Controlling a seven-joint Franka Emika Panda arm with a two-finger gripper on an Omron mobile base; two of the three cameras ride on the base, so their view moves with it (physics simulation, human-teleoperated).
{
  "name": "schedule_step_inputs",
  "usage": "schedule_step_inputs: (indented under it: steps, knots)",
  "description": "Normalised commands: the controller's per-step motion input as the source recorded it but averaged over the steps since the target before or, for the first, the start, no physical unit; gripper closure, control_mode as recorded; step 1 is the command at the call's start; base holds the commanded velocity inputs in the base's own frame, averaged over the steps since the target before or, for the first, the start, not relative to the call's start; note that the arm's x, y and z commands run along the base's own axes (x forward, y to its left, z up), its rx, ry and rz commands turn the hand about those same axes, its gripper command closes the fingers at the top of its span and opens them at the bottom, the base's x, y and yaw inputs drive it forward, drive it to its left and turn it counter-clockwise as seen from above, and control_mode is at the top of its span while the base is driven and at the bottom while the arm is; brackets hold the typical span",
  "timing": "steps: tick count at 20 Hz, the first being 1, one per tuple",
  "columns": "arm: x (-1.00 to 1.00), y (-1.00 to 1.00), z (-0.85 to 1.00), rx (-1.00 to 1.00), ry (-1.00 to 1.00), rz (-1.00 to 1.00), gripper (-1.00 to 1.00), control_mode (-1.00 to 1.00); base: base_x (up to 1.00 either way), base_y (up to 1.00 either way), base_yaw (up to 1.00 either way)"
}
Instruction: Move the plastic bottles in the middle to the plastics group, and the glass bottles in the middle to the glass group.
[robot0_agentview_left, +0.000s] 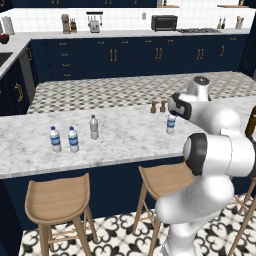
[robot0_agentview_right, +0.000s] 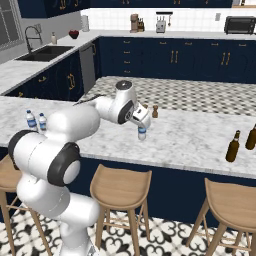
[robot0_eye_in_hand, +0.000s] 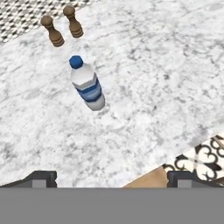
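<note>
White marble tabletop (robot0_agentview_left: 125, 145) runs across the middle of the left base frame, and the sorting is laid out plainly on it. At centre left stand two blue-banded water bottles (robot0_agentview_left: 64, 139) with a plain greyish bottle (robot0_agentview_left: 94, 127) just beside them: that cluster reads as the plastics group, the drop-off for anything plastic. Far over at the right edge of the right base frame stand two dark-brown glass bottles (robot0_agentview_right: 242, 142), near each other.

Between those ends, a lone blue-labelled plastic bottle (robot0_eye_in_hand: 87, 84) stands upright in the upper left of the hand frame, two small brown shakers (robot0_eye_in_hand: 61, 27) just above it. It sits well apart from both clusters, so it's fair to judge it a middle bottle waiting to be moved.

The pincer (robot0_eye_in_hand: 109, 178) hovers over that bottle with its fingers spread wide and nothing between them. The wide spread makes sense: the bottle's body needs room to slip between the tips. The likely next call is a descent around the label band.
</note>
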Motion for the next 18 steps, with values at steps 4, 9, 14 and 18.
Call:
schedule_step_inputs:
  steps: [4, 9, 14, 18]
  knots:
    - [0.29, -0.04, 0.0, 0.01, 0.0, 0.0, -1.0, -1.0, 0.0, 0.0, 0.0]
    - [0.33, 0.0, -0.12, 0.0, -0.01, 0.0, -1.0, -1.0, 0.0, 0.0, 0.0]
    - [0.06, 0.0, -0.16, 0.0, 0.0, 0.0, -1.0, -1.0, 0.0, 0.0, 0.0]
    - [0.22, 0.0, -0.28, 0.02, -0.01, 0.0, -1.0, -1.0, 0.0, 0.0, 0.0]
